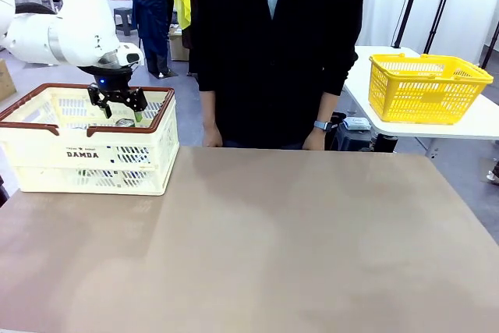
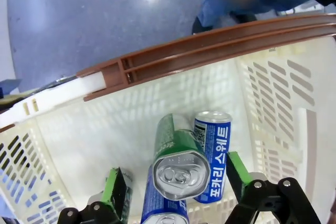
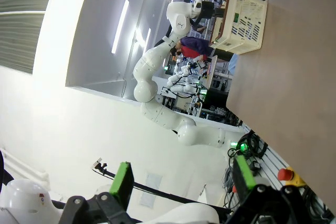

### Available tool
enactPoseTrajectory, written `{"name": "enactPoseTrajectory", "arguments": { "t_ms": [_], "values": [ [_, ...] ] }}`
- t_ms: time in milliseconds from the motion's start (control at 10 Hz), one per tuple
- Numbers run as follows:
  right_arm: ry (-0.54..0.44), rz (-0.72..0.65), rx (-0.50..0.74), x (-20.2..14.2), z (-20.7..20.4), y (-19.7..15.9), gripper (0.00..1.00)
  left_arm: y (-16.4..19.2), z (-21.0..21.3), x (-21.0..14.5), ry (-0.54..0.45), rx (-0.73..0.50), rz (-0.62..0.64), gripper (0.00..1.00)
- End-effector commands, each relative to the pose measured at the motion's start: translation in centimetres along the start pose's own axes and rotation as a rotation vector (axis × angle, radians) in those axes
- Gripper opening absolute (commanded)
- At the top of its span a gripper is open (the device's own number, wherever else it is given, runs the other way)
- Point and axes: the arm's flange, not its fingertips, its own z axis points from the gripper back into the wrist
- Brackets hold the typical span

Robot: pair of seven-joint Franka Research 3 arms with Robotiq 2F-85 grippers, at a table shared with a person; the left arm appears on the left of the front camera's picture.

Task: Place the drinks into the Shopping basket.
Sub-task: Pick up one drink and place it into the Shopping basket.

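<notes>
Green can [image 2: 177, 157], cream brown-rimmed basket [image 2: 157, 108]

A yellow mesh basket [image 1: 427, 86] stands on a white side table [image 1: 475, 126] at the far right, well apart from the tan bench [image 1: 257, 247] in the foreground; a person in a dark jacket [image 1: 277, 44] stands at the bench's far edge, a watch [image 1: 320, 125] on one wrist. Behind lies a blue-grey floor [image 2: 79, 19]; in the right wrist view a red button [image 3: 286, 173] sits on a rail beside the bench edge.
</notes>
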Motion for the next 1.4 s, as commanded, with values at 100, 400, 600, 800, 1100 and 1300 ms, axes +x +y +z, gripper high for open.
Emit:
{"name": "enactPoseTrajectory", "arguments": {
  "t_ms": [100, 400, 600, 800, 1100, 1300],
  "values": [
    [-0.003, -0.012, 0.001, 0.1, 0.1, 0.5, 1.00, 1.3, 5.6, -1.3, -0.080, -0.112, 0.020, 1.00],
    [-0.003, -0.012, 0.001, 0.1, 0.1, 0.5, 1.00, 3.9, 16.3, -8.4, -0.107, -0.427, -0.005, 1.00],
    [-0.003, -0.012, 0.001, 0.1, 0.1, 0.5, 1.00, 8.0, 19.5, -14.7, -0.101, -0.704, -0.066, 1.00],
    [-0.003, -0.012, 0.001, 0.1, 0.1, 0.5, 1.00, 15.6, 19.6, -22.4, -0.136, -1.063, -0.081, 1.00],
    [-0.003, -0.012, 0.001, 0.1, 0.1, 0.5, 1.00, 27.0, 15.6, -33.7, -0.292, -1.350, 0.057, 1.00],
    [-0.003, -0.012, 0.001, 0.1, 0.1, 0.5, 1.00, 31.9, 12.5, -36.9, -0.336, -1.423, 0.141, 1.00]
  ]
}}
